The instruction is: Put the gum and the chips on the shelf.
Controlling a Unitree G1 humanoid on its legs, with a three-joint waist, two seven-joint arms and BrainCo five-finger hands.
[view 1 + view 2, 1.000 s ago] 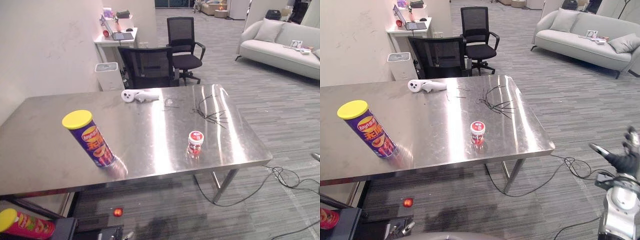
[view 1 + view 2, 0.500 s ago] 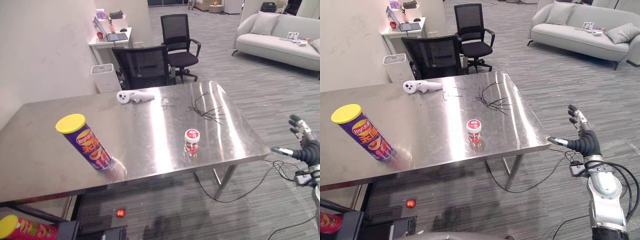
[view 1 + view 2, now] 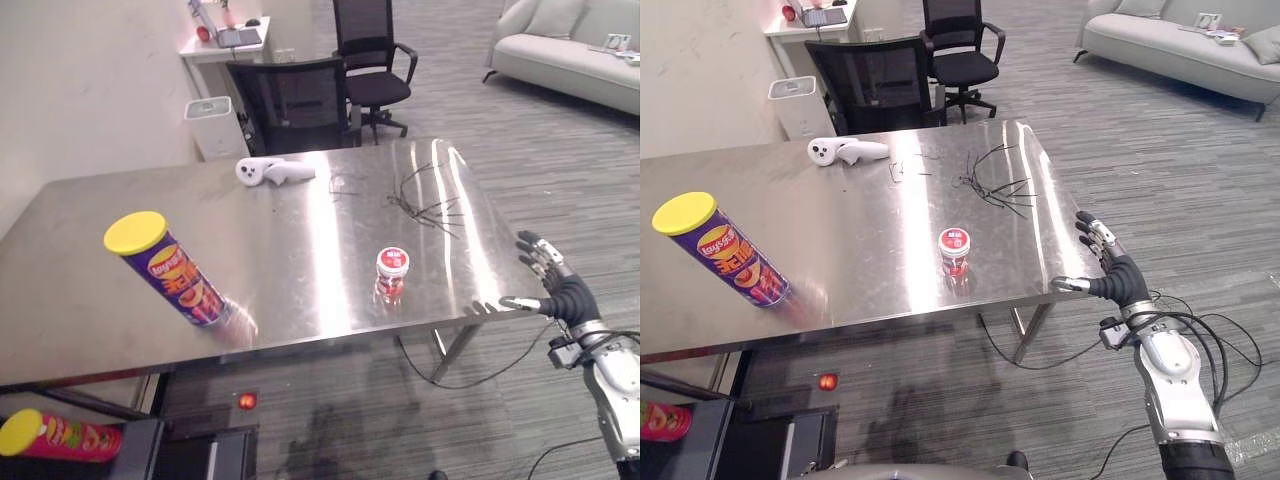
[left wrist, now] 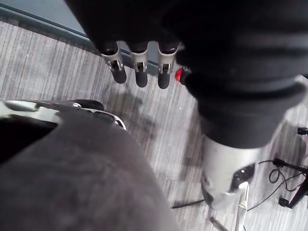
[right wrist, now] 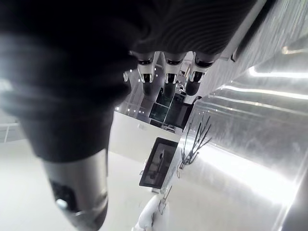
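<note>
The right hand [image 3: 1118, 272] hangs just off the tabletop's [image 3: 870, 215] front right corner. Its fingers are straight and spread, the thumb points at the edge, and it holds nothing. I cannot tell whether the thumb tip touches the steel. The left hand [image 4: 139, 67] shows in its own wrist view, relaxed and empty above the floor.

The gum [image 3: 954, 250], a small white-lidded jar, stands nearest, inside the front edge toward the right corner. The chips [image 3: 725, 258], a purple can with a yellow lid, stand well apart from it near the middle of the front edge.

Neither is grasped, so this looks like the opening reach for the gum. The next move calls for bringing the hand in over the edge and closing it round the jar without toppling it.

The eye views give the layout, with a white controller [image 3: 847, 150] by the far edge and a second can [image 3: 55, 437] standing low in front of the table at the left. The right wrist view gives the fingertips [image 5: 166, 77] with bright steel past them.
</note>
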